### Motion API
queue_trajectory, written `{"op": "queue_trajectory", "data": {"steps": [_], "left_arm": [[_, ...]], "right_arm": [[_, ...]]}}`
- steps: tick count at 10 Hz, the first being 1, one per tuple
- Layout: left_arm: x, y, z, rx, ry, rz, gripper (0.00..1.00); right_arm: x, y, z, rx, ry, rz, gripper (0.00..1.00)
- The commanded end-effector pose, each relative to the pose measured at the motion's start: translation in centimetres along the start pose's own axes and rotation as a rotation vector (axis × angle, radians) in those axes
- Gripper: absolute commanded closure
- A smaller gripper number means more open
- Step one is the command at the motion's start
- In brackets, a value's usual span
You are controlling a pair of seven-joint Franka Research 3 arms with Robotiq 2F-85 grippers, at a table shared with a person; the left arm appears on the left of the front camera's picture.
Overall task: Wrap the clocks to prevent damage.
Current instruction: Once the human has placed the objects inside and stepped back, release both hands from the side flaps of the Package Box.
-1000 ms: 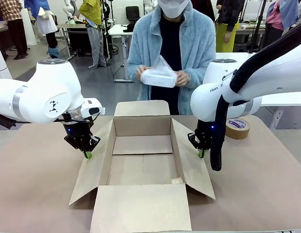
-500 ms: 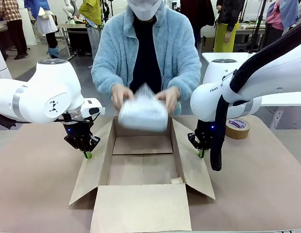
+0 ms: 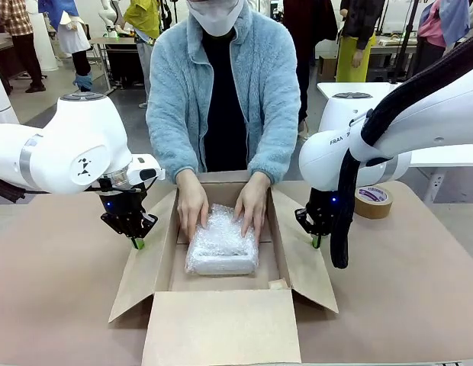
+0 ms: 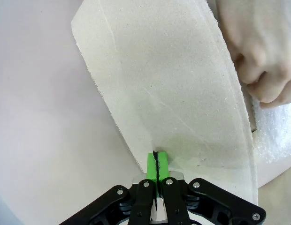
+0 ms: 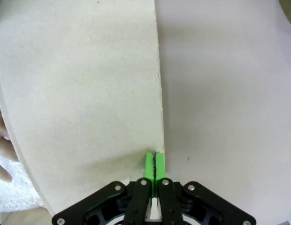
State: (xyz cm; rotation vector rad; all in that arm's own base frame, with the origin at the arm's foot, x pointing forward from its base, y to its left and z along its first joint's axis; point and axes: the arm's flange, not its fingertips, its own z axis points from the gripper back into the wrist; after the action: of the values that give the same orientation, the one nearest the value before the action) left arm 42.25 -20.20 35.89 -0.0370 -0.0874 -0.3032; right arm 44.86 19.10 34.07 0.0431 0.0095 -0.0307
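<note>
A bundle in bubble wrap point(image 3: 221, 248) lies inside the open cardboard box point(image 3: 221, 328); the clock inside it is hidden by the wrap. The person's two hands point(image 3: 192, 210) rest on the bundle's far end. My left gripper point(image 3: 136, 244) is shut, its green tips down on the outer edge of the box's left flap point(image 3: 145, 267). The left wrist view shows those shut tips point(image 4: 156, 157) on the flap point(image 4: 173, 84), with a hand point(image 4: 258, 51) and wrap point(image 4: 274, 131) beyond. My right gripper point(image 3: 316, 242) is shut too, its tips point(image 5: 155, 157) at the right flap's point(image 5: 80, 93) edge.
A roll of brown tape point(image 3: 373, 200) lies on the table at the right, behind my right arm. The box's four flaps are spread outward, the near one point(image 3: 221, 328) lying flat toward me. The person stands at the far side, leaning over the box.
The person brought the wrapped bundle down from chest height and set it inside the box, hands still on it. Both grippers have stayed where they were.
</note>
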Motion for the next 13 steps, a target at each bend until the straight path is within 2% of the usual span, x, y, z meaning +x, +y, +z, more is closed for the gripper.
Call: {"op": "queue_trajectory", "data": {"steps": [1, 4, 5, 7, 9, 10, 12, 13], "left_arm": [[-0.1, 0.0, 0.0, 0.006, 0.005, 0.006, 1.0], [-0.1, 0.0, 0.0, 0.006, 0.005, 0.006, 1.0], [0.0, 0.0, 0.0, 0.0, 0.0, 0.0, 1.0], [-0.3, 0.5, 4.9, 0.047, -0.032, -0.191, 1.0], [-1.3, 2.1, 10.9, 0.045, 0.006, -0.383, 1.0], [-2.4, 2.9, 13.7, 0.026, 0.055, -0.531, 1.0], [-4.6, 5.1, 18.2, 0.019, 0.077, -0.665, 1.0], [-5.5, 6.5, 19.6, -0.017, 0.062, -0.682, 1.0]], "right_arm": [[-0.1, 0.0, -0.1, -0.003, 0.005, 0.0, 0.99], [0.0, 0.0, 0.0, 0.0, 0.0, 0.0, 0.99], [-0.3, -0.1, 0.5, -0.039, 0.013, 0.015, 0.99], [-1.8, -1.3, 4.5, -0.136, -0.048, 0.143, 0.99], [-4.4, -3.0, 11.0, -0.157, -0.088, 0.253, 0.99], [-6.0, -4.1, 14.2, -0.162, -0.066, 0.361, 0.99], [-8.9, -6.4, 19.0, -0.129, -0.047, 0.523, 0.99], [-9.5, -7.7, 20.1, -0.128, -0.045, 0.52, 0.99]]}}
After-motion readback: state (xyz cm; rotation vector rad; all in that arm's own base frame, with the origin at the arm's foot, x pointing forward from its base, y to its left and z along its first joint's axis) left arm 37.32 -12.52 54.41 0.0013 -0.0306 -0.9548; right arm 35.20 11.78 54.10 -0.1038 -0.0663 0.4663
